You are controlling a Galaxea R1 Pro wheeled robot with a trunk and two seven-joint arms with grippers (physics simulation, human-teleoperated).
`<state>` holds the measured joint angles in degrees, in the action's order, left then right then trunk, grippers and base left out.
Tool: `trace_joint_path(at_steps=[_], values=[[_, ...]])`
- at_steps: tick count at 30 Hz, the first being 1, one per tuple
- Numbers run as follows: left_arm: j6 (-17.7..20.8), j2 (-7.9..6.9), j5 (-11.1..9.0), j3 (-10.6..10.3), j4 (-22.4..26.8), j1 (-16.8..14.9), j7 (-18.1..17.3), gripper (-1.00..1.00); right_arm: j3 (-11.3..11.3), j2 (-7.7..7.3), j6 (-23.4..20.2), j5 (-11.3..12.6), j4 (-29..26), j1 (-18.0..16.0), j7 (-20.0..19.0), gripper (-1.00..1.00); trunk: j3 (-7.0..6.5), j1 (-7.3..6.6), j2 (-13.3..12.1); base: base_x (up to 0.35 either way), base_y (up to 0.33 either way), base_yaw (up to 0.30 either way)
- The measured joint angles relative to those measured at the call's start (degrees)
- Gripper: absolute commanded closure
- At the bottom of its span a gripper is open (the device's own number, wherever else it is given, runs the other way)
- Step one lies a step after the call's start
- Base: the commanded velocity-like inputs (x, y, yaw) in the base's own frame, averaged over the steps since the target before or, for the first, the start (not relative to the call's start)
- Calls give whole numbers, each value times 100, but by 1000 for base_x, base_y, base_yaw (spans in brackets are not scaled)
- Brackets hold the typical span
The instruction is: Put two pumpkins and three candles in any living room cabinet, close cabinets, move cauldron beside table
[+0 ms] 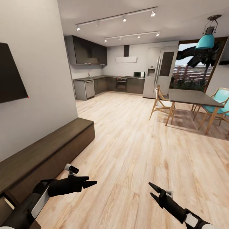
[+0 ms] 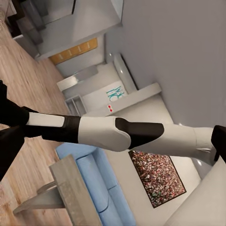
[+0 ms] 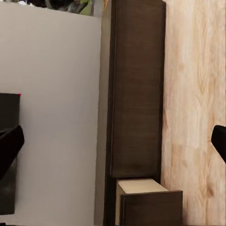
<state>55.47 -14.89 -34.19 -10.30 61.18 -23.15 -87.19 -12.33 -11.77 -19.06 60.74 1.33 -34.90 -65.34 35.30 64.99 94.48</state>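
A long, low dark brown cabinet (image 1: 44, 152) runs along the left wall. In the right wrist view one drawer (image 3: 149, 205) of the cabinet (image 3: 136, 94) stands pulled out, showing its pale inside. My left gripper (image 1: 92, 180) hovers open over the floor just in front of the cabinet, holding nothing. My right gripper (image 1: 150, 189) is open and empty, low over the floor to the right. In the left wrist view my right arm (image 2: 122, 134) crosses in front of the grey-topped table (image 2: 70, 188). The pumpkins, candles and cauldron are out of view.
A dark dining table (image 1: 190, 97) with teal chairs (image 1: 219, 101) and a wooden chair (image 1: 160, 101) stands at the right. The grey kitchen (image 1: 111, 84) and fridge (image 1: 159, 71) lie at the back. A light blue sofa (image 2: 101, 181) sits beside the grey table. Wide wooden floor (image 1: 133, 143) lies ahead.
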Motion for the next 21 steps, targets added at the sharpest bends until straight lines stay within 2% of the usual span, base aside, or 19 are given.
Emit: trace_joint_path(at_steps=[6, 9, 11, 14, 21], values=[[0, -6, 0, 8, 0, 0, 0, -100, -1, -412, 596, 8, 67, 1, 322, -100, 108, 132, 241, 0, 0, 0], [0, -7, 0, 8, 0, 0, 0, -100, -3, -513, 707, 14, 74, 2, 418, -100, 162, 198, 361, 0, 0, 0], [0, -8, 0, 8, 0, 0, 3, -100, -3, -541, 774, 47, 76, 2, 443, -100, 198, 242, 441, 0, 0, 0], [0, -8, 0, 8, 0, 0, 7, -100, -5, -551, 896, 223, 72, 2, 438, -100, 251, 308, 562, 0, 0, 0], [0, -8, 0, 9, 0, 0, 9, -100, -5, -555, 874, 326, 62, 2, 401, -100, 377, 461, 842, 0, 0, 0]])
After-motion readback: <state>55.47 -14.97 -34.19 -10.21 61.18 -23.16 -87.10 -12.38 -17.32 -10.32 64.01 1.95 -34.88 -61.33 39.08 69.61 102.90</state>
